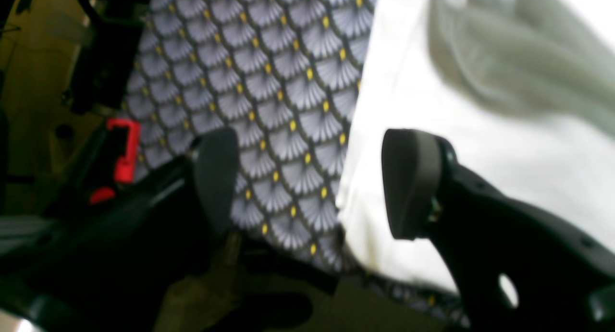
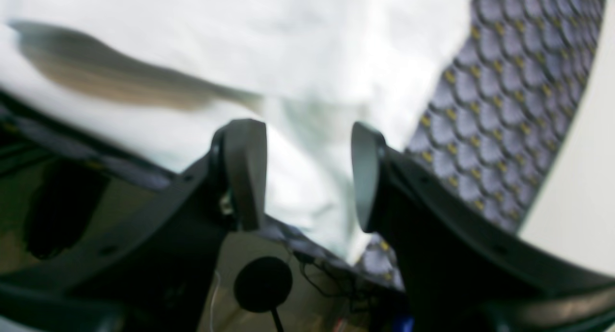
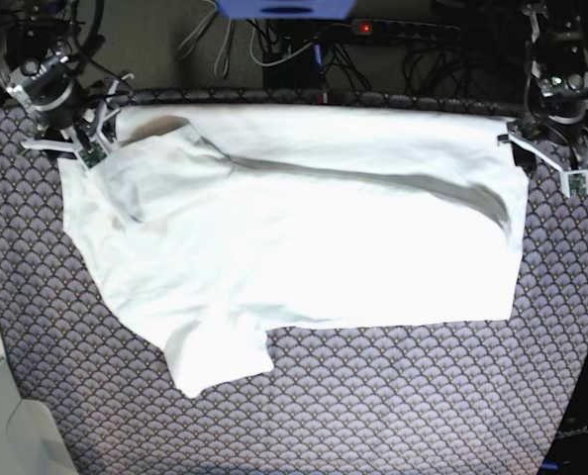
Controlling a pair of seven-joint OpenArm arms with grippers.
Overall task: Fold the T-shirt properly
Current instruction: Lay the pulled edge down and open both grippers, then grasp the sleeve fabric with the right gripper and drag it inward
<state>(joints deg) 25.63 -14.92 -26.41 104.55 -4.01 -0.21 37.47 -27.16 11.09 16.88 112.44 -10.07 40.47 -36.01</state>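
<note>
My left claw [image 3: 549, 158] hangs wide with nothing in it at one far corner of the desk [image 3: 393, 406], my right claw [image 3: 76, 134] likewise at the other. One T-shirt [image 3: 304, 237] lies between them, its far strip doubled over. The risk, I think: that loose fold may slide back or pucker if my two claws regrip unevenly.

No text, label, brand, number or sign can be read anywhere; the plain white cloth T-shirt [image 3: 304, 237] bears no print.
</note>
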